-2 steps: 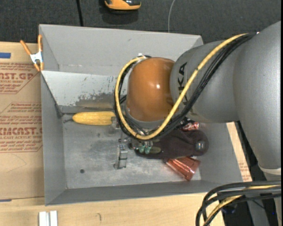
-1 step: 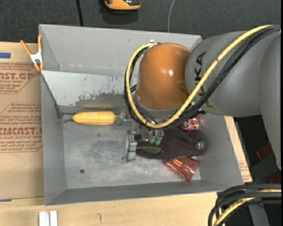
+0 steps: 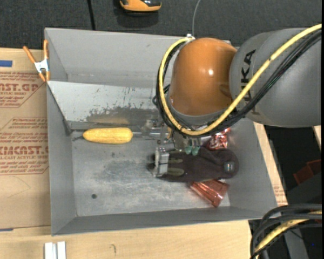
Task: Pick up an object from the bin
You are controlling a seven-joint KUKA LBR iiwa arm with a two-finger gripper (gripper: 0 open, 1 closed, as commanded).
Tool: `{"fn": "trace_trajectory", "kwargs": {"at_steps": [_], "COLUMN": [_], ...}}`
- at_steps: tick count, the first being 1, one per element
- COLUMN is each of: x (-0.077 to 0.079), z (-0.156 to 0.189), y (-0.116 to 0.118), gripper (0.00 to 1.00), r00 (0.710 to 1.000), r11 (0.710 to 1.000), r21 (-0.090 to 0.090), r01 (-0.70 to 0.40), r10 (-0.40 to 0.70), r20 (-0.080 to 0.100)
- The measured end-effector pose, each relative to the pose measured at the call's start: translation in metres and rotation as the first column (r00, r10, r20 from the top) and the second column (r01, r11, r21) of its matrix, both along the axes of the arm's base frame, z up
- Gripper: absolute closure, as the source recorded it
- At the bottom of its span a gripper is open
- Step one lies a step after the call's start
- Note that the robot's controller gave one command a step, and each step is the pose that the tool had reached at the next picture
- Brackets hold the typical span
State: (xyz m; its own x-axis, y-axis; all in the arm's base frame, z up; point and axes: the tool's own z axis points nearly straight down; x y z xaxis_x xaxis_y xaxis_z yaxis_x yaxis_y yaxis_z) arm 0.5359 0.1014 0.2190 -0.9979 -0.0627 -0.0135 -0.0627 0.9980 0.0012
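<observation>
Camera view: claw [image 3: 162, 163] at dark object [image 3: 213, 165], right half of bin [image 3: 108, 179]; apart or together unclear.

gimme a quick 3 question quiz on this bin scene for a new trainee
1. Multiple choice: which thing lies alone on the left of the bin's floor? A) a yellow corn cob B) a blue cup C) a green ball
2. True or false: the pincer is down over the corn cob.
3. Fill in: in the view, the copper-red foil packet lies just beside the dark lumpy object, on its ____ side (upper/lower).

Key: 1) A. 2) False: the pincer is at the dark lumpy object's left end. 3) lower.
</observation>
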Motion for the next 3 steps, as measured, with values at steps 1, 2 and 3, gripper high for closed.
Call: {"fn": "trace_trajectory", "kwargs": {"at_steps": [1, 2, 3], "x": [0.0, 0.015, 0.009], "z": [-0.06, -0.09, -0.132], "y": [-0.042, -0.061, -0.094], "gripper": [0.0, 0.0, 1.0], "r00": [0.998, 0.996, 0.999], "r11": [0.998, 0.996, 0.999], "r21": [-0.001, -0.005, -0.001], "r01": [-0.061, -0.084, -0.035], "r10": [0.061, 0.084, 0.035], "r20": [-0.006, -0.019, -0.013]}}
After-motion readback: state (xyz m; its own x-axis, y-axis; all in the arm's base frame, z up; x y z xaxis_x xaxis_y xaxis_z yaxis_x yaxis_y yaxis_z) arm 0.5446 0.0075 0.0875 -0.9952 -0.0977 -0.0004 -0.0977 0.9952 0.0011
